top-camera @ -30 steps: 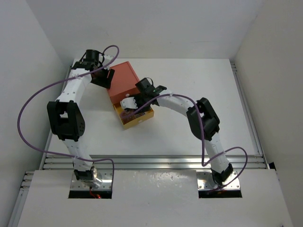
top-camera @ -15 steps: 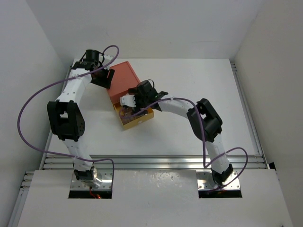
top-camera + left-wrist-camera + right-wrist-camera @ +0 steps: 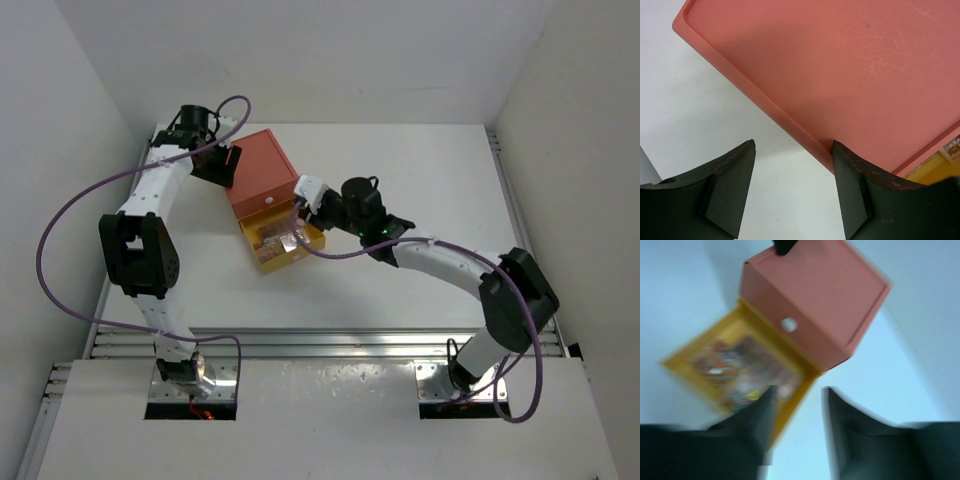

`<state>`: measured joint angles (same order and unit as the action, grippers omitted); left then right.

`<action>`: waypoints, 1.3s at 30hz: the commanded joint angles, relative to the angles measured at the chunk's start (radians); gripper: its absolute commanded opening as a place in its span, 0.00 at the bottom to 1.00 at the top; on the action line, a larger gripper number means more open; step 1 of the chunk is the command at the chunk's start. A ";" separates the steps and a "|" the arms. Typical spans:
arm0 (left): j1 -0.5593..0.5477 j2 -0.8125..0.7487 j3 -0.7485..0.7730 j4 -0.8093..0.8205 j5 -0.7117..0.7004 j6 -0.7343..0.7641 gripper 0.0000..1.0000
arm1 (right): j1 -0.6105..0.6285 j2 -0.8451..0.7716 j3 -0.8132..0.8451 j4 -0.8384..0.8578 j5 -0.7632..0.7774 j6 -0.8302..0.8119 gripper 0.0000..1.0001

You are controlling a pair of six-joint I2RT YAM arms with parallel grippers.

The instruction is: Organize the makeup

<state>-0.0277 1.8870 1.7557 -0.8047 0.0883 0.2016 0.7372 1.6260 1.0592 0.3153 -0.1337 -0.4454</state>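
The makeup palettes (image 3: 278, 240) lie in the open yellow drawer (image 3: 262, 262) of the orange box (image 3: 262, 168). They show blurred in the right wrist view (image 3: 742, 371), inside the drawer (image 3: 700, 347) under the box (image 3: 815, 290). No brushes or pencils show. My right gripper (image 3: 303, 205) is open and empty, high above the drawer's right corner; in its own view (image 3: 797, 415) one finger overlaps the drawer wall. My left gripper (image 3: 228, 165) is open at the box's left edge, with one finger (image 3: 852, 185) against the box rim (image 3: 805, 142).
A white round knob (image 3: 788, 324) sits on the box front above the drawer. The white table (image 3: 420, 190) stretches right of the box. White walls close in the left, back and right sides. A metal rail (image 3: 330, 342) runs along the near edge.
My right gripper has lifted out of the drawer and drawn back to the right, its elbow swinging far right. The palettes now show in the drawer. The left arm has not moved.
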 commanded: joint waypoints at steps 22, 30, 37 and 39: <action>0.018 -0.003 -0.032 0.002 0.016 0.030 0.68 | 0.025 0.455 0.096 0.238 0.220 0.975 0.00; 0.018 0.006 -0.032 0.002 0.036 0.039 0.68 | 0.037 0.624 0.292 0.254 0.276 0.987 0.00; 0.018 0.006 -0.032 0.002 0.036 0.048 0.68 | 0.041 0.704 0.401 0.260 0.342 0.970 0.00; 0.018 0.006 -0.032 0.002 0.036 0.048 0.68 | 0.041 0.716 0.423 0.277 0.367 0.953 0.00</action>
<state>-0.0189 1.8870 1.7435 -0.7773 0.1200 0.2321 0.7696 2.3367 1.4239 0.5011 0.1707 0.5224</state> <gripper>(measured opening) 0.680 0.009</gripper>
